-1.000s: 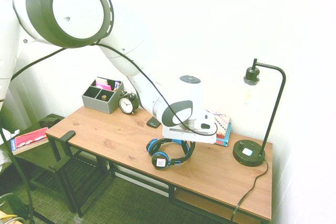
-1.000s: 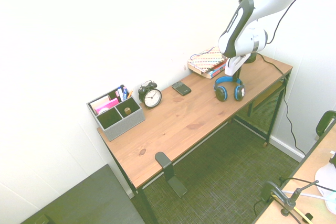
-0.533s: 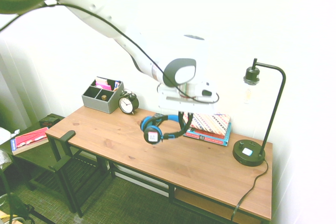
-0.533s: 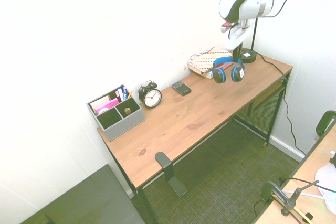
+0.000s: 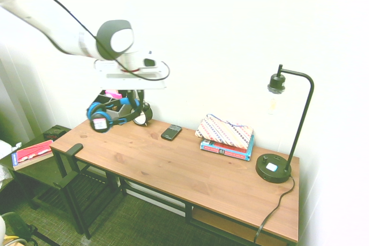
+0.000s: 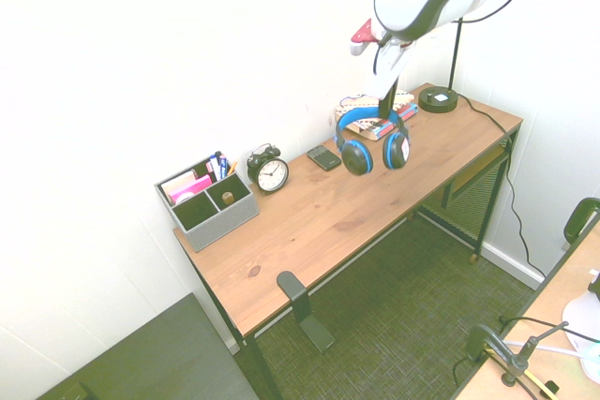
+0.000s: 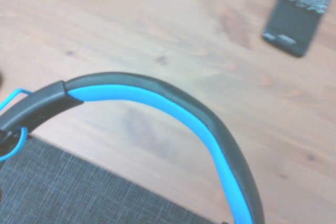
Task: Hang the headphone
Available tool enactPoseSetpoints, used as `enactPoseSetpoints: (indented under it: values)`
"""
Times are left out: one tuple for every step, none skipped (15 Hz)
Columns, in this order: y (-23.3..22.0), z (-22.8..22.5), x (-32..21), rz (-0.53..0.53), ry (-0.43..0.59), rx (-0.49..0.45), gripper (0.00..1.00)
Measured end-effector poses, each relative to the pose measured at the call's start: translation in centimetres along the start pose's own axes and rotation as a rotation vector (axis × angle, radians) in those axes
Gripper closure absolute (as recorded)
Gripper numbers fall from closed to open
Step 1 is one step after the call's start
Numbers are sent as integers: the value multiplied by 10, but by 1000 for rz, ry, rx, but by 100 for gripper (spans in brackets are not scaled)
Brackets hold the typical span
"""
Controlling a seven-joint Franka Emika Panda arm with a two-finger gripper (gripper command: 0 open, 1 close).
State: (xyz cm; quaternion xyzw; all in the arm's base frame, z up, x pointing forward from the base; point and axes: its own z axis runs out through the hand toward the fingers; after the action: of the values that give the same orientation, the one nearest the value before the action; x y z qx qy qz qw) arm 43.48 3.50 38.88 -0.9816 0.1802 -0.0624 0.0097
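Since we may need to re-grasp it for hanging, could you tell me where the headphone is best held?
By the top of the blue headband, from above. The headphone hangs that way under the downward-pointing end effector now: band level, both ear cups sticking out sideways from it, clear of the desk. That probably leaves the arch open for a hook.

White arm (image 5: 52,24), grey-black joint cap, black cable along it, black lettering.

headphone (image 5: 113,113) lifted off desk (image 5: 190,171), carried toward alarm clock (image 6: 271,173)
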Motion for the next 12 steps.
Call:
enactPoseSetpoints:
  values:
    - [-23,3,-37,-33,3,-11,100]
    - [-43,7,-73,-56,13,-17,100]
    - [-59,13,-111,-67,21,-14,100]
    - [-75,17,-144,-84,46,-3,100]
    - [-97,12,-162,-97,80,13,100]
    - [-113,14,-175,-106,108,33,100]
    - [-128,24,-186,-114,128,48,100]
    - [-138,37,-193,-122,142,55,100]
    - [-144,55,-196,-126,150,55,100]
    - [-147,76,-198,-126,152,51,100]
    - [-146,94,-197,-125,150,44,100]
    - [-143,109,-195,-127,145,33,100]
